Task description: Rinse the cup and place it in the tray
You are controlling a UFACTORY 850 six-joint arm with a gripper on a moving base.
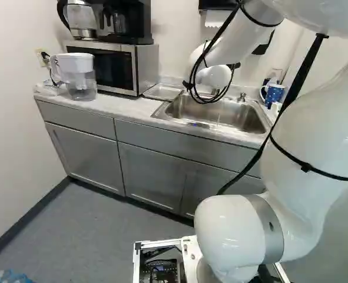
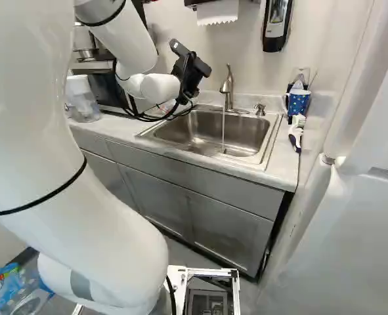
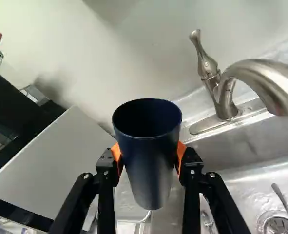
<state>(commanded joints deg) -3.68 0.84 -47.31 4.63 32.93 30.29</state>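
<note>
Beside the spout of the faucet [image 3: 263, 70]: the dark blue cup [image 3: 151, 170], held in my tool [image 2: 190, 73], apart from the metal and toward the microwave [image 3: 51, 161].
Tool: clamped on the cup, one orange pad [image 3: 117, 152] against each side of its wall, about halfway between rim and base.
Cup's mouth: facing up and back toward my wrist camera, open enough for me to see its dark inside; the rim stands above my pads.
Cup's base: the narrower end, pointing down below the pads; past it I see the rim of the sink [image 3: 241, 141] and the metal tray [image 1: 162, 91].
Cup's long axis: across the line from one pad to the other, mouth end high and base end low; how far it leans from true upright I cannot tell.
Faucet: standing behind the basin, a thin stream of water [image 2: 223, 132] falling into the sink in the right base view; the cup is beside the spout, not under it.
Tray: on the table [image 1: 123, 106], between the microwave and the sink.
Drain: a round strainer [image 3: 280, 225] in the sink floor, on the spout's side of the cup.
Far end of the table: a blue patterned mug [image 2: 298, 102] near the wall, with a white and dark brush [image 2: 296, 134] lying just ahead of it.
Other end: a clear pitcher [image 1: 79, 76] beside the microwave.
</note>
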